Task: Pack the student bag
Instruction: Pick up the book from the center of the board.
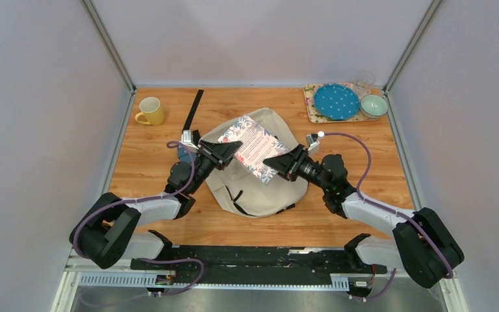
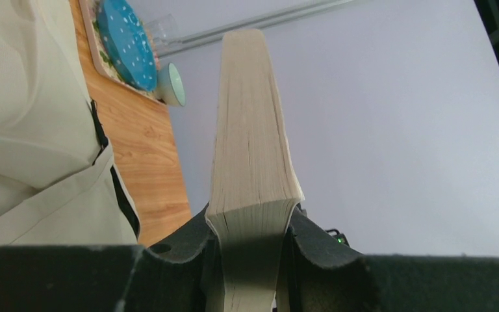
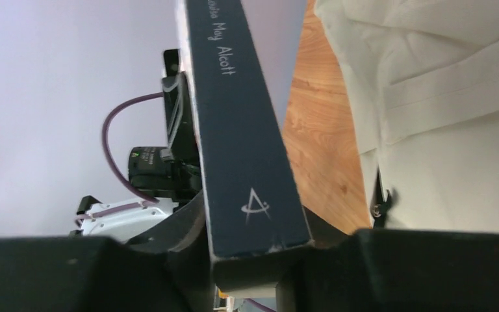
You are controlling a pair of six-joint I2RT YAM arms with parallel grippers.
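Both jaws pinch the floral-covered paperback book, left gripper at the pages, right gripper at the spine, over the cream fabric student bag at centre, so let go with the left gripper, leaving the book to the right

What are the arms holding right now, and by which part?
A book, over the student bag: the left gripper clamps its page edge, the right gripper its spine.
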